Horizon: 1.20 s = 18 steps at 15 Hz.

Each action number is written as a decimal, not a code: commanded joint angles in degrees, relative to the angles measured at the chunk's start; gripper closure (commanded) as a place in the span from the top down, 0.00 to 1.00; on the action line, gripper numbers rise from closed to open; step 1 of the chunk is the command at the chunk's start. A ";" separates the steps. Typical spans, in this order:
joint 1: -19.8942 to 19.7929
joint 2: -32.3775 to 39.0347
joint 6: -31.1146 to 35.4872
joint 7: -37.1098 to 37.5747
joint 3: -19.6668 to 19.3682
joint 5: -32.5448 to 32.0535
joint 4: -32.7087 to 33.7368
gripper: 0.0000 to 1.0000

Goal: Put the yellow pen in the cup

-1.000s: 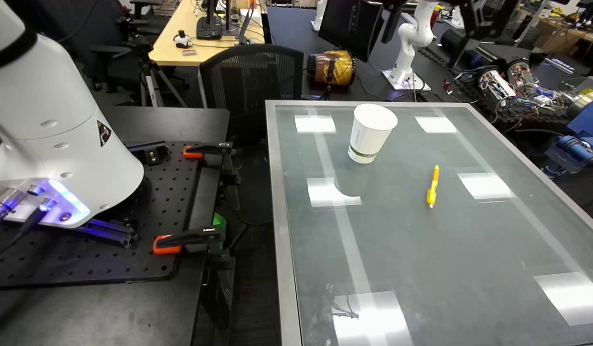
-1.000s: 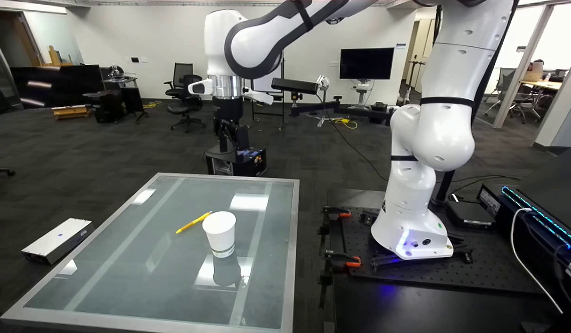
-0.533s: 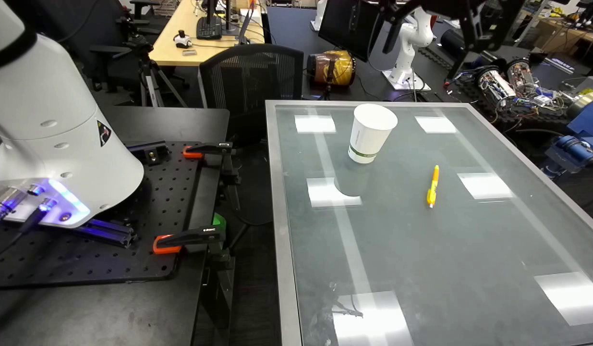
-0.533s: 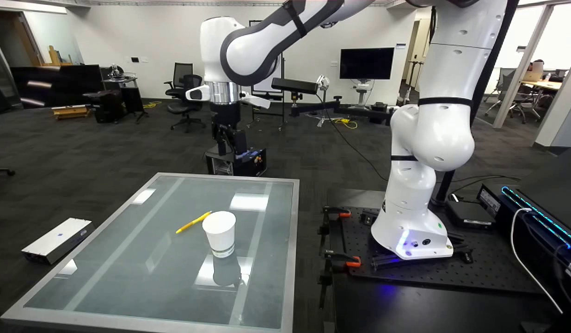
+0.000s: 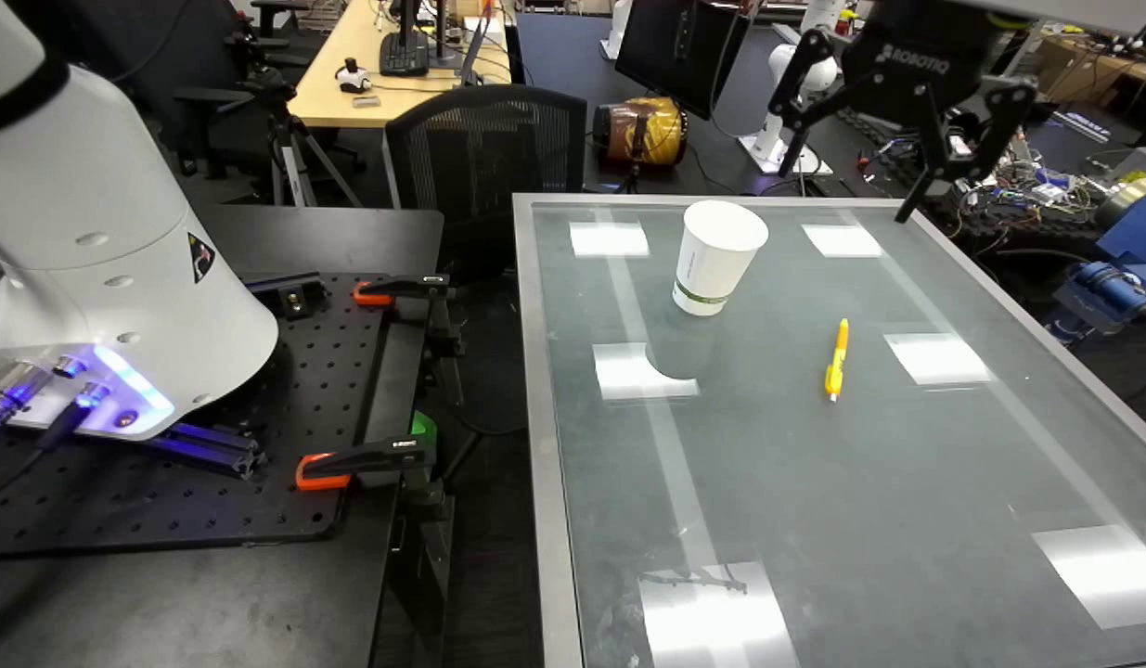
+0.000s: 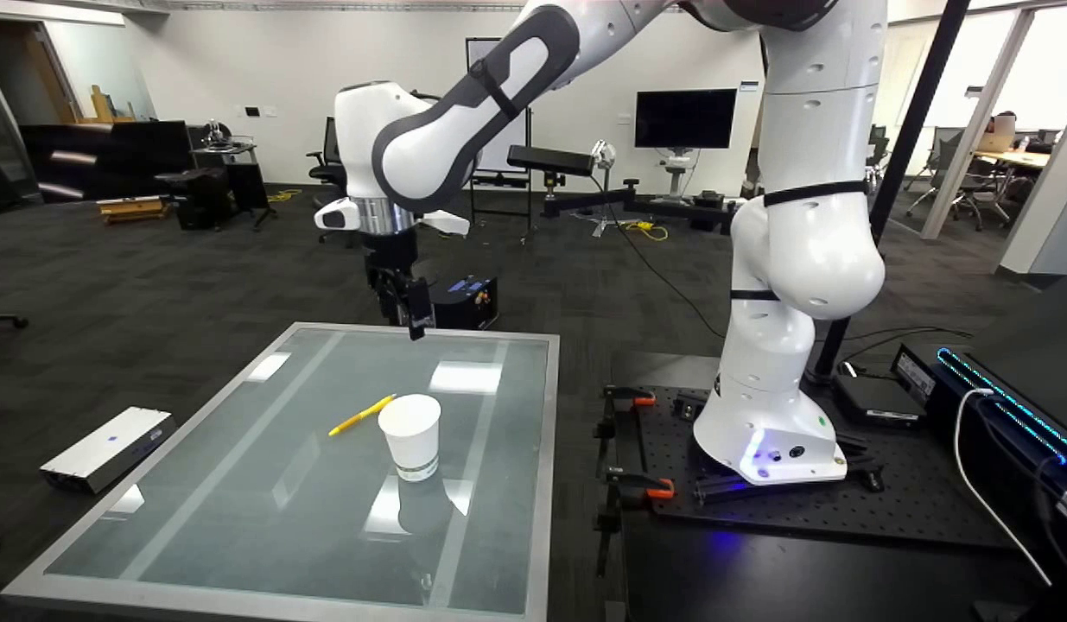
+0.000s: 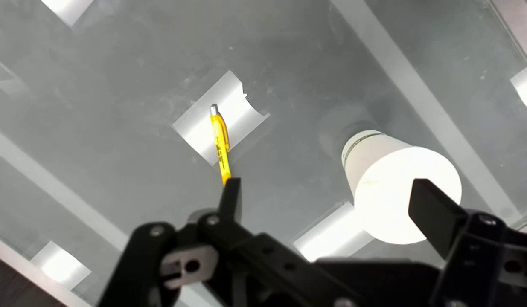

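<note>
A low approach might tip the white tapered paper cup (image 5: 717, 258), since the slim yellow plastic pen (image 5: 836, 360) lies near its four o'clock on the glass-topped, grey-framed bench (image 5: 907, 482) in an exterior view, while the black two-fingered hand (image 5: 843, 195) hangs wide-spread, holding and touching nothing.

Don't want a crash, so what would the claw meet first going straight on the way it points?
Probably the table, between pen and cup, though depth is unclear and the open claw might clip the cup first.
</note>
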 commanded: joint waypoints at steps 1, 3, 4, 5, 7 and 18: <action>-2.35 5.05 2.88 -4.03 2.29 -0.44 3.47 1.00; -3.34 7.01 4.46 -6.01 3.14 0.09 4.15 1.00; -3.88 7.86 5.29 -7.00 3.60 0.44 4.33 1.00; -4.42 8.89 5.97 -7.90 4.03 0.76 4.63 1.00; -5.33 11.05 6.68 -9.11 4.81 1.10 5.39 1.00; -6.97 18.69 5.57 -7.09 6.37 -0.60 9.32 1.00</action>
